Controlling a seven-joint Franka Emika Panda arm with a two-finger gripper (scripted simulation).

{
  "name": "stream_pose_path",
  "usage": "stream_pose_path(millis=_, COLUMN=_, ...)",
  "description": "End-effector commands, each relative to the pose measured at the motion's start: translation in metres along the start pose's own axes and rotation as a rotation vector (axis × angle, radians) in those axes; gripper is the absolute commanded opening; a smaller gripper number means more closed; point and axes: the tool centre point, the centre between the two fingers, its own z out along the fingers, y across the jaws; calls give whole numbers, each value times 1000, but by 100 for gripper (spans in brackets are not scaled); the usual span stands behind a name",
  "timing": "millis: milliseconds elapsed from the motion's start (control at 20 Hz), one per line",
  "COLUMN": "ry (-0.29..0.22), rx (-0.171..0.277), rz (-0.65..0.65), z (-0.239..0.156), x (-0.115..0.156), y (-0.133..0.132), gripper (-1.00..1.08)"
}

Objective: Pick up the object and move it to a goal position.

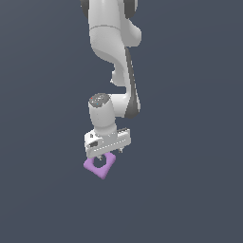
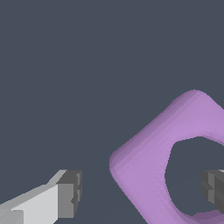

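In the exterior view the white arm came down from the top centre of the frame, its upper links cut off by the frame's edge. The gripper hung just below the centre, directly over the object, a flat light-purple block with rounded corners and a round hole. The block lay on the plain dark grey floor, turned so that one corner pointed toward the lower edge of the picture. The gripper's body hid the block's upper part, and the fingertips were too small there to make out.

In the wrist view the jaws stood apart. One grey pad on its white finger sat in the lower left of the frame, clear of the block. The other pad showed at the right edge, over the block's hole, cut off by the frame. The object filled the lower right, partly out of frame. Whether either pad touched the block could not be told.
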Motion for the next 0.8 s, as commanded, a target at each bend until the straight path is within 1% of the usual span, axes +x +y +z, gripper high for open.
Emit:
stream_pose_path(millis=0, ry=7, rx=-1, rz=-8, z=3, x=-1, y=2, gripper=108)
stream_pose_path(millis=300, ry=5, rx=-1, rz=-6, z=6, x=-1, y=2, gripper=108)
stream_pose_path(millis=750, ry=7, rx=-2, rz=-9, z=31, x=-2, y=2, gripper=108)
